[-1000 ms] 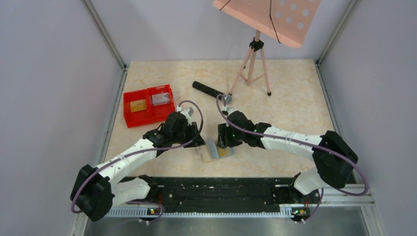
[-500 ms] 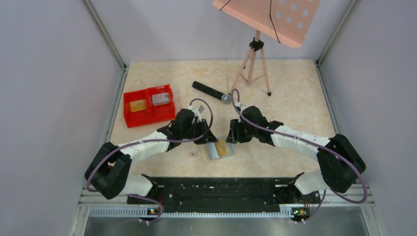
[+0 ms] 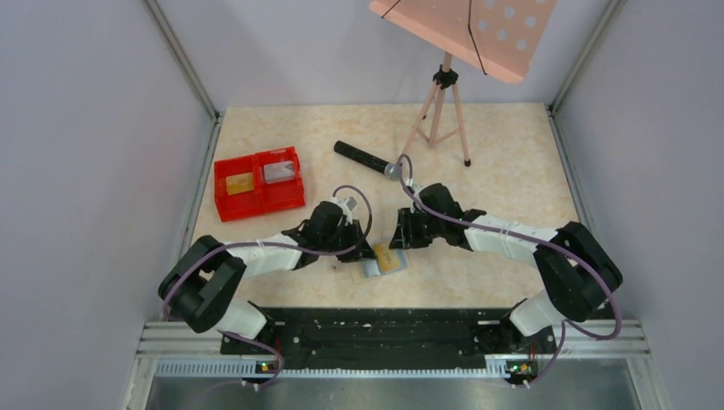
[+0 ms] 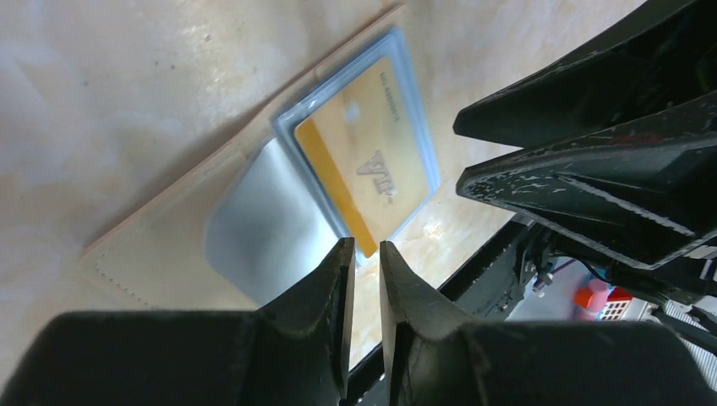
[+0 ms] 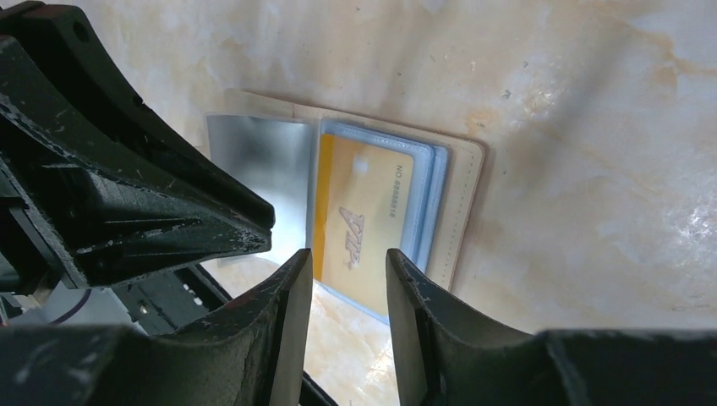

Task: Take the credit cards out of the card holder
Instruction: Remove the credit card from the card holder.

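Note:
The card holder point(image 3: 369, 267) lies open and flat on the table between both grippers. A gold-yellow credit card point(image 4: 372, 161) point(image 5: 359, 220) sits in its clear blue-edged sleeve. An empty silvery grey plastic sleeve point(image 4: 254, 237) point(image 5: 262, 161) lies on the other panel. My left gripper point(image 4: 363, 247) point(image 3: 363, 250) hovers at the gold card's corner, its jaws a narrow slit apart with only table showing between them. My right gripper point(image 5: 348, 258) point(image 3: 399, 243) is open wider over the gold card's near edge, holding nothing. The two grippers face each other closely across the holder.
A red two-compartment tray point(image 3: 224, 205) at the back left holds a gold card point(image 3: 239, 183) and a grey card point(image 3: 276, 172). A black microphone point(image 3: 365, 158) lies behind the grippers. A tripod point(image 3: 440, 107) carrying a pink board point(image 3: 465, 30) stands at the back.
The left gripper has come in from the left to the holder's edge. The right gripper has shifted slightly at the holder's right side. Both sets of jaws have narrowed.

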Motion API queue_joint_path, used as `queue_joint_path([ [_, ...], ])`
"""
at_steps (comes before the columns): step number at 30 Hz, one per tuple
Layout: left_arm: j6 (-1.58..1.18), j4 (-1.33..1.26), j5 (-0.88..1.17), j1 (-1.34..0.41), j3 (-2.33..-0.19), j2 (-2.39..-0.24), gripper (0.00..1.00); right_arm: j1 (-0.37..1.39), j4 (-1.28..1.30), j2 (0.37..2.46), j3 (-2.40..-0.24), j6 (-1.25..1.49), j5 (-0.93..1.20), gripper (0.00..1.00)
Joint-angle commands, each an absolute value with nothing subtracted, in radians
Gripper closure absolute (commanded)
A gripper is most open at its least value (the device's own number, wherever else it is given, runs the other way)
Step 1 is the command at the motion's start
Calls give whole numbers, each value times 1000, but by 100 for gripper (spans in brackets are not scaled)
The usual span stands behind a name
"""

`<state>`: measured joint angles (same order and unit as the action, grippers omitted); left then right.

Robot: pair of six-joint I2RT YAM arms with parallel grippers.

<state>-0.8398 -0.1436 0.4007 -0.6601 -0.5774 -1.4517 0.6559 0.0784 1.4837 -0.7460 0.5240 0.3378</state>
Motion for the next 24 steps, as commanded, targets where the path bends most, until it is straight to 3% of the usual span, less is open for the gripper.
queue_joint_path([
  [1, -832, -210, 355, -669, -545, -1464, 78, 645, 19, 1508, -755, 519, 373, 63],
  [24, -824, -235, 325, -672, -512, -1485, 77, 644, -57, 1585, -676, 550, 385, 69],
])
